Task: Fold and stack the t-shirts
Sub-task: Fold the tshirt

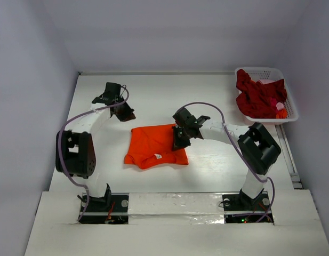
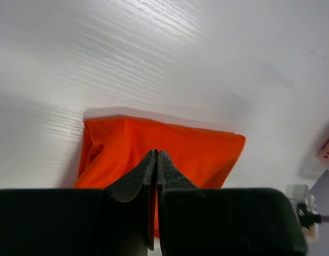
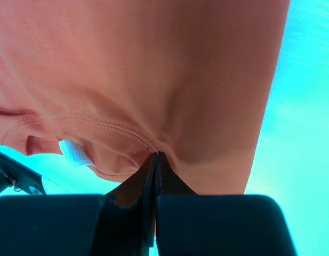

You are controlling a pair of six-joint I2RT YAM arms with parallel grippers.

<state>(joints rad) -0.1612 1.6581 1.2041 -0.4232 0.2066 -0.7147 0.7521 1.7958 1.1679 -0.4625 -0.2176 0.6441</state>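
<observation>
The orange t-shirt (image 1: 156, 145) lies folded into a rough rectangle mid-table, its white neck label (image 1: 158, 156) at the near edge. My right gripper (image 1: 178, 141) is shut at the shirt's right edge. In the right wrist view its tips (image 3: 156, 154) press into the puckered cloth (image 3: 153, 69) beside the collar seam, with the label (image 3: 73, 153) to the left. My left gripper (image 1: 124, 113) hangs shut and empty beyond the shirt's far left corner. In the left wrist view its tips (image 2: 156, 152) point at the shirt (image 2: 201, 146). The dark red t-shirt (image 1: 257, 96) is bunched in the basket.
The white lattice basket (image 1: 290, 115) stands at the far right corner of the table, also holding a small pink and orange item (image 1: 280, 109). A corner of the basket (image 2: 328, 152) shows in the left wrist view. White walls close in the table on three sides.
</observation>
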